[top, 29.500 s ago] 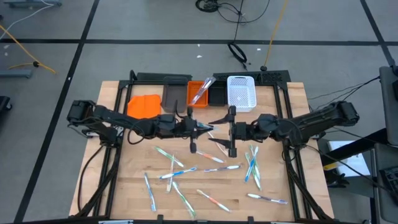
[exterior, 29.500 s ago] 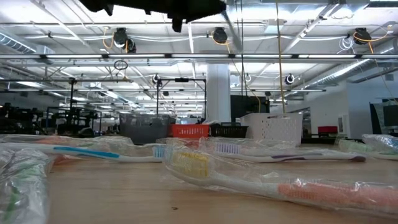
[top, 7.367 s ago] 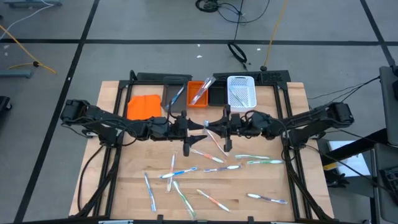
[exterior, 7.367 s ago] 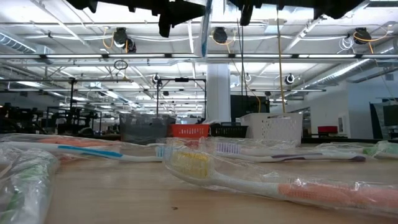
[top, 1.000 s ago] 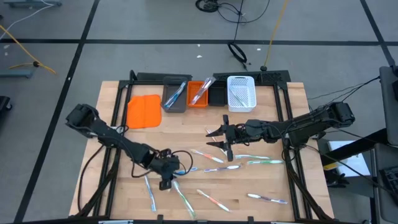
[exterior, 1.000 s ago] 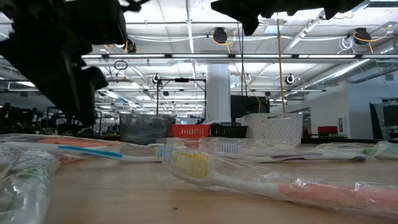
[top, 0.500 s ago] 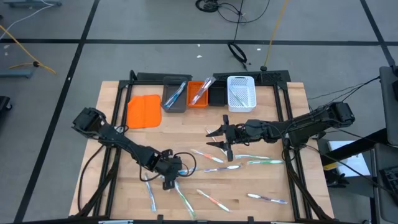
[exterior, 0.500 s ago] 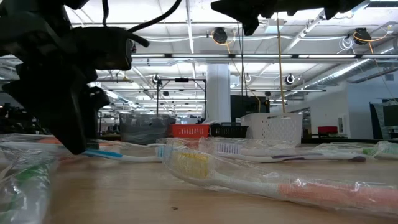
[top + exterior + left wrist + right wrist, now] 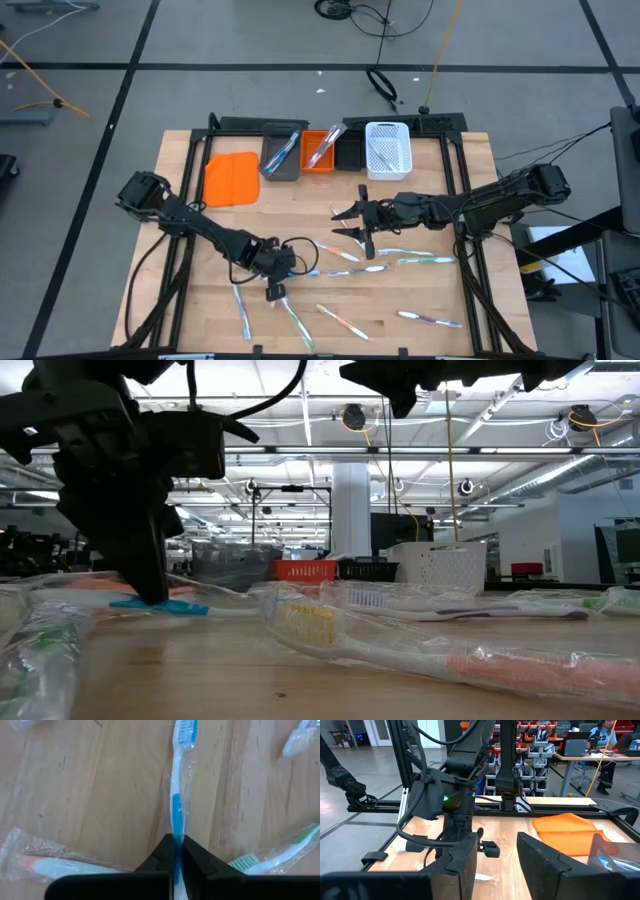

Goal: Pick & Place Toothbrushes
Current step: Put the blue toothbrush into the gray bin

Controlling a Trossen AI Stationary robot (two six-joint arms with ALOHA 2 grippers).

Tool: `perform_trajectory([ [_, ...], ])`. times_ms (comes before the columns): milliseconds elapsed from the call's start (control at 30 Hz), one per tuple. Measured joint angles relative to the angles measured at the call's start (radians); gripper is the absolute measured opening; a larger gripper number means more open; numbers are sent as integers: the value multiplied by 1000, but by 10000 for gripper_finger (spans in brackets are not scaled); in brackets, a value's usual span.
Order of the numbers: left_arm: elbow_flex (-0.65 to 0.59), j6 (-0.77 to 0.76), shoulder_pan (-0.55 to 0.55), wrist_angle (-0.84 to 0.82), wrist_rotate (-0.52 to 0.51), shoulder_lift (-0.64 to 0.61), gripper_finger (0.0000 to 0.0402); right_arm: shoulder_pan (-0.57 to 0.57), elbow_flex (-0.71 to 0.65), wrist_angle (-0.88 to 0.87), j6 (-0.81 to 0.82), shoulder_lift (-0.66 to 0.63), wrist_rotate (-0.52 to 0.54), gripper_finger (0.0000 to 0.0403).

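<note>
Where the high view looks down on the worktop (image 9: 470,165), the left pincer (image 9: 276,291) sits low at near-left among scattered toothbrushes (image 9: 345,322), while the right pincer (image 9: 352,225) hovers mid-worktop, its fingers apart and empty. In the left wrist view the fingers (image 9: 197,860) are clamped onto a blue-and-white toothbrush (image 9: 178,800) lying on the wood.

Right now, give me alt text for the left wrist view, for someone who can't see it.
Left tool shut on a wrapped blue toothbrush lying on the wooden table. A pink brush and a green brush, both wrapped, lie on either side of it.
</note>
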Motion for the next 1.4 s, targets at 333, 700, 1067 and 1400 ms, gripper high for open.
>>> perform_trajectory([
  [333,-2,8,3,-7,-45,-63,1,0,0,-5,2,0,0,132],
  [700,-2,55,3,1,-285,-244,1,0,0,-16,2,0,0,132],
  [1067,-2,208,1,57,-418,-368,1,0,0,-26,0,0,0,132],
  [1400,-2,350,2,179,-473,-371,0,0,0,-26,-1,0,0,132],
])
